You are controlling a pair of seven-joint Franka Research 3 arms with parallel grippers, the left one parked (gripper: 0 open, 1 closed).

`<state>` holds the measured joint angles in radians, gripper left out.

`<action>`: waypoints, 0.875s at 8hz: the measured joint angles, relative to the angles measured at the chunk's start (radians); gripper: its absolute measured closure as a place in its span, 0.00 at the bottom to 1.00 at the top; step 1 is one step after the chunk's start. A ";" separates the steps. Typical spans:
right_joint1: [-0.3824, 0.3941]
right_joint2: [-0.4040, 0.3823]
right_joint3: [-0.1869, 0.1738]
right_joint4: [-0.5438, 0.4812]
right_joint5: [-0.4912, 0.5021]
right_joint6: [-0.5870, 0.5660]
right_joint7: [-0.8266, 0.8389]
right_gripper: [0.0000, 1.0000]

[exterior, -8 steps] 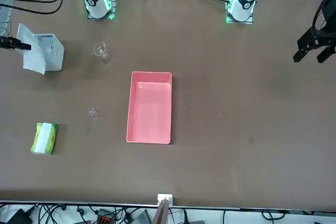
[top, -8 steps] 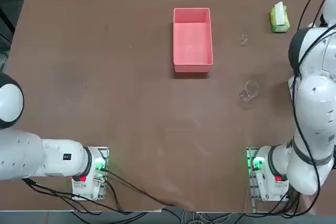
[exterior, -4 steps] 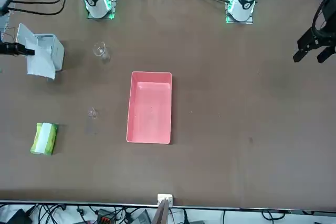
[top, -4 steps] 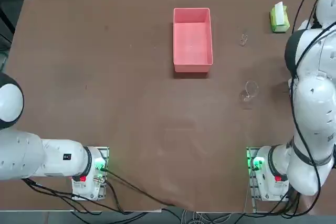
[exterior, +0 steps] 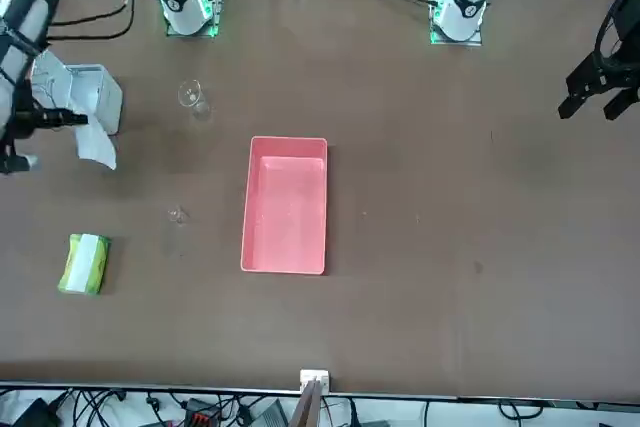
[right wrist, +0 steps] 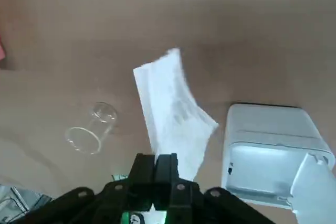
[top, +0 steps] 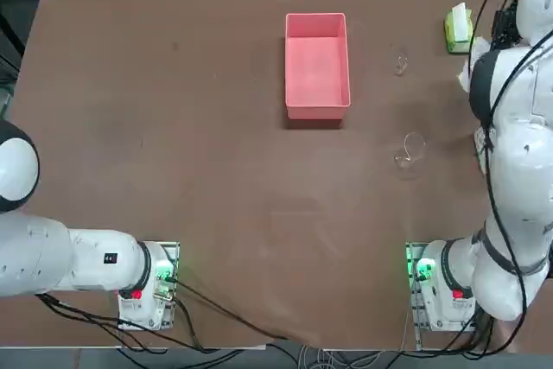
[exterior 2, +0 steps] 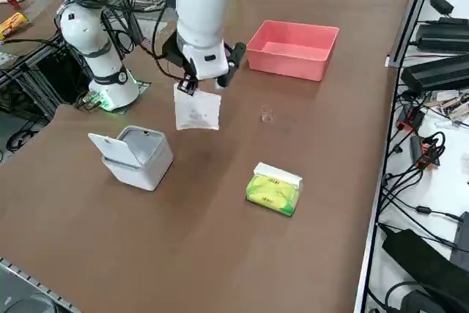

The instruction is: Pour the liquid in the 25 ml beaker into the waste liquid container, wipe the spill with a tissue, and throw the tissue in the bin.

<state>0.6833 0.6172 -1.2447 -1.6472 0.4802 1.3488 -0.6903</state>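
Observation:
My right gripper (exterior 2: 187, 86) hangs above the table, shut on the top edge of a white tissue (exterior 2: 197, 111) that dangles below it. In the wrist view the shut gripper (right wrist: 157, 162) pinches the tissue (right wrist: 173, 106) next to the bin (right wrist: 268, 150). The pale grey bin (exterior 2: 137, 156) stands a short way from the tissue with its lid flipped open. Further out on the brown table stands the tiny 25 ml beaker (exterior: 177, 214). The pink waste liquid container (exterior: 252, 205) lies mid-table. In the top view the arm hides the bin.
A larger clear beaker (exterior: 191, 97) stands nearer the arm's base than the bin (exterior: 98, 94). A yellow-green tissue pack (exterior 2: 274, 188) lies near the table's right edge. Cables and power units (exterior 2: 440, 71) lie beyond the far edge.
My right gripper has carried the tissue from in front of the bin outward, away from the arm's base. The tissue now hangs beside the bin. Nothing else has moved.

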 joint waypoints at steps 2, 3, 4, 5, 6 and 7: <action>-0.240 -0.183 0.347 0.002 -0.189 0.069 0.169 0.98; -0.395 -0.262 0.526 -0.003 -0.260 0.077 0.227 0.98; -0.554 -0.327 0.692 -0.026 -0.311 0.091 0.263 0.98; -0.675 -0.386 0.810 -0.082 -0.352 0.127 0.286 0.98; -0.729 -0.441 0.859 -0.168 -0.379 0.178 0.299 0.98; -0.745 -0.483 0.871 -0.249 -0.398 0.219 0.303 0.98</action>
<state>-0.0615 0.1341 -0.3738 -1.8960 0.0825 1.5681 -0.3870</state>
